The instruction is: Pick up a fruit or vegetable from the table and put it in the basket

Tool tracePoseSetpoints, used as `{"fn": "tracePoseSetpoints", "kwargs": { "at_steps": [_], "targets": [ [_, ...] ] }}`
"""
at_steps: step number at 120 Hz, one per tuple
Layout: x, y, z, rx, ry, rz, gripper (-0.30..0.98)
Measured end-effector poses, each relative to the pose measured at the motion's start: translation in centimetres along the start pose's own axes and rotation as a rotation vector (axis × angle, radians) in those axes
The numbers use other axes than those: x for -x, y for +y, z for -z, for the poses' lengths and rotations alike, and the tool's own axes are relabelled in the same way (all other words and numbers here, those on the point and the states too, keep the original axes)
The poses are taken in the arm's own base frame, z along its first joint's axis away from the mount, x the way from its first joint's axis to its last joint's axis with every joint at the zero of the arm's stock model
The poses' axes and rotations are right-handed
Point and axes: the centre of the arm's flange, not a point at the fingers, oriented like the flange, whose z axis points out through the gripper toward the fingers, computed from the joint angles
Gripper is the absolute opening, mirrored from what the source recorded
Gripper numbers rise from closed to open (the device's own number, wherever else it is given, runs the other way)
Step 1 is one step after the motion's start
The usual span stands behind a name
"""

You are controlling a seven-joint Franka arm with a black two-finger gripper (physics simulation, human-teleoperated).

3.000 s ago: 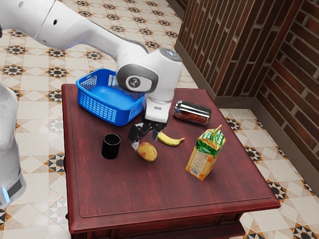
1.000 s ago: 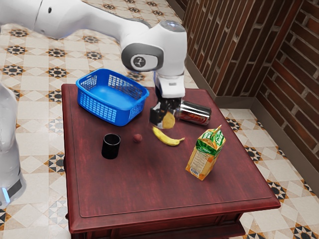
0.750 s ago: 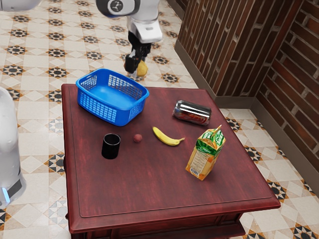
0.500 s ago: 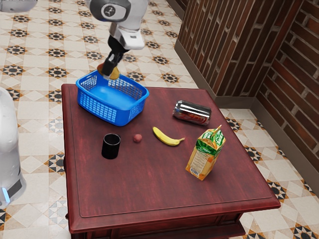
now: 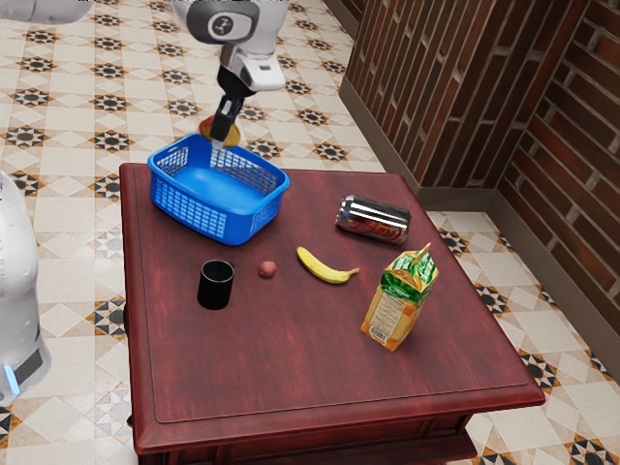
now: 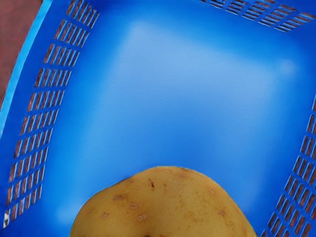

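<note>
Patterned tile floor [image 5: 77, 126] surrounds my dark red worktop [image 5: 291, 373]. Tool [image 5: 220, 145]: fingers closed on the potato [image 6: 163, 207], parted only by its width. I hold the potato aloft, above the blue basket [image 5: 203, 215]; wrist view looks down onto the basket's floor beyond it. Also on the worktop: banana [image 5: 325, 268], with a small reddish ball [image 5: 267, 269] between it and the black cup [image 5: 215, 286]; metallic can [image 5: 373, 220] on its side; carton [image 5: 399, 300] upright.
</note>
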Motion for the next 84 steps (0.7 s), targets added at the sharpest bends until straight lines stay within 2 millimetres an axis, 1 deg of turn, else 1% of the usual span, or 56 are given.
{"fn": "tracePoseSetpoints", "kwargs": {
  "at_steps": [10, 21, 32, 44, 55, 69, 79, 84],
  "targets": [
    [-1.4, -1.0, -1.6, 0.009, -0.008, -0.012, 0.35],
    [-2.3, -1.5, -3.0, 0.013, -0.011, -0.025, 0.35],
    [-2.8, -1.6, -4.3, 0.015, -0.011, -0.036, 0.34],
    [-3.1, -1.7, -4.9, 0.010, -0.003, -0.044, 0.35],
    [-3.3, -1.5, -5.2, 0.007, 0.004, -0.054, 0.35],
    [-3.8, -0.7, -7.3, 0.027, 0.001, -0.070, 0.34],
    [-4.0, -0.5, -7.7, 0.027, 0.012, -0.074, 0.35],
    [-4.3, -0.3, -7.7, 0.024, 0.018, -0.082, 0.43]
  ]
}}
